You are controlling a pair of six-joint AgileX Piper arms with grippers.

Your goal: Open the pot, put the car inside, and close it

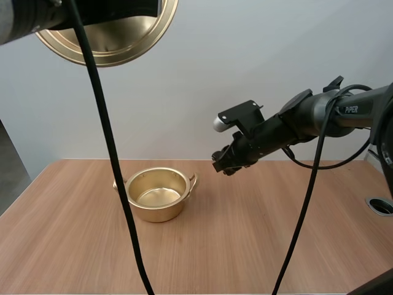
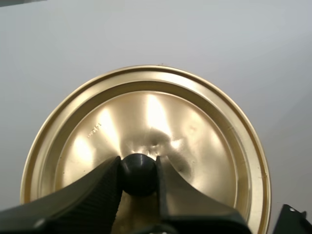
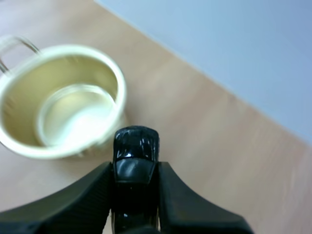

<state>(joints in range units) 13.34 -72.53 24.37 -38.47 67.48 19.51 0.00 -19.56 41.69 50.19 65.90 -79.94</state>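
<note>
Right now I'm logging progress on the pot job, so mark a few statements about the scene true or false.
The lid sits on the pot. False: the left gripper holds it up by its knob, away from the pot.
The right gripper pinches a black car. True.
The car is inside the pot. False: the pot is empty; the car hangs above the table beside it.
The pot stands upright on the table. True.

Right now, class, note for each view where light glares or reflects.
High view: the pot gleams inside. Left wrist view: bright streaks flare across the lid above its knob. Right wrist view: small highlights sit on the glossy car, and the pot shines pale inside.
</note>
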